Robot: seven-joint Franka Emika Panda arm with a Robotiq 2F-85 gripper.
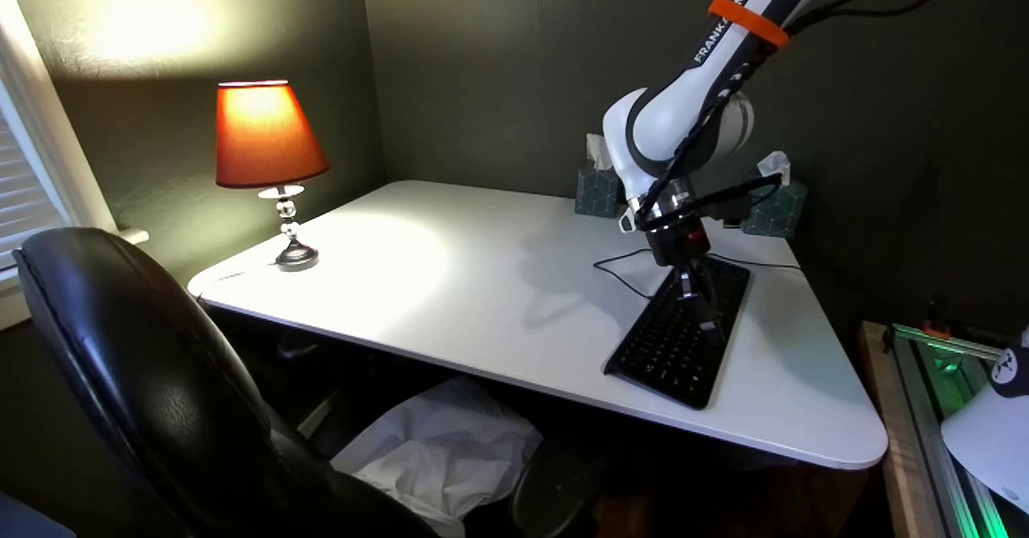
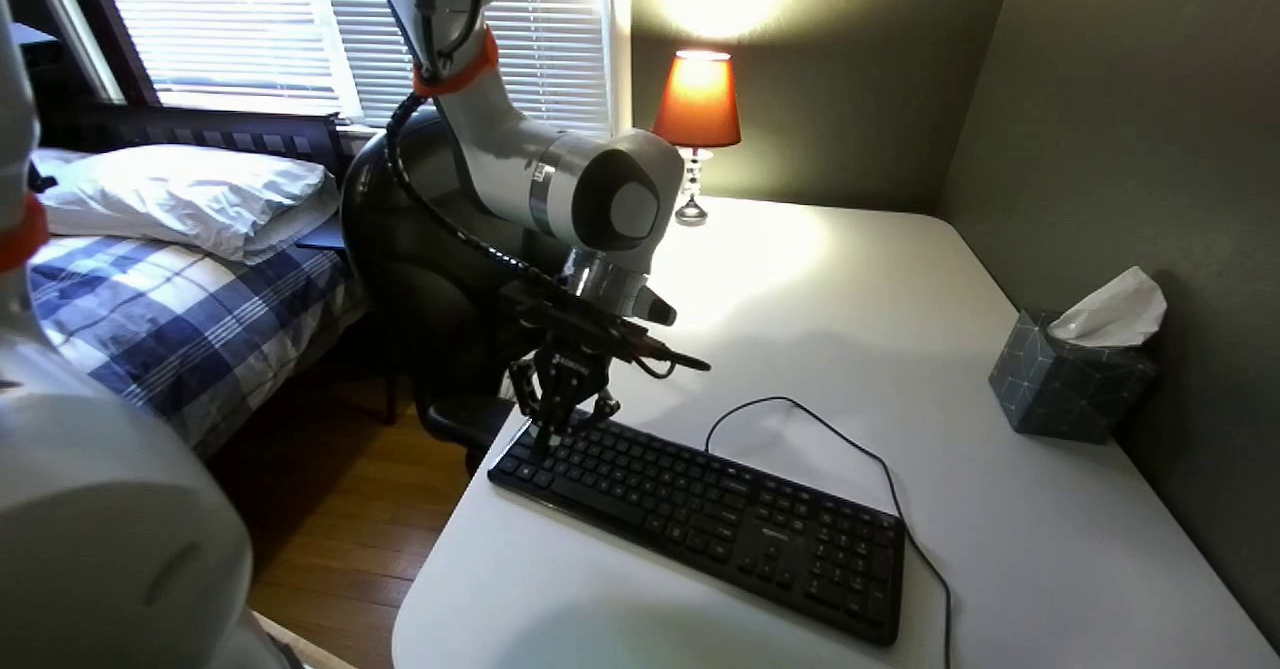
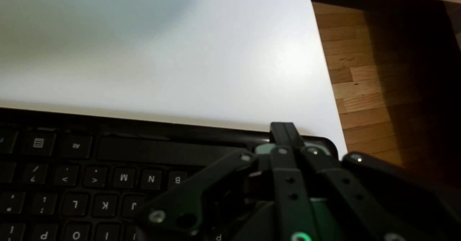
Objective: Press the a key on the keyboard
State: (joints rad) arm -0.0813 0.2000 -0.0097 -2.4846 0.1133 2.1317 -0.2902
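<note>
The black keyboard point(image 1: 655, 357) lies flat on the white table in both exterior views point(image 2: 690, 509). In the wrist view its lower-row keys and space bar point(image 3: 162, 154) show with letters upside down. My gripper point(image 2: 541, 446) points down over the letter-key end of the keyboard, close above or touching the keys; contact cannot be told. In the wrist view the gripper's fingertips point(image 3: 282, 127) are pressed together with nothing between them. The gripper also shows over the keyboard in an exterior view point(image 1: 711, 329). The a key is hidden behind the fingers in the wrist view and not legible elsewhere.
The white table point(image 2: 860, 279) ends close to the keyboard's letter end. A dark cable point(image 2: 850, 439) loops behind the keyboard. Tissue boxes point(image 1: 596, 192) point(image 1: 776, 208) stand by the wall. A red-shaded lamp point(image 1: 265, 136) stands at the far end, and a black chair point(image 1: 145, 377) beside the table.
</note>
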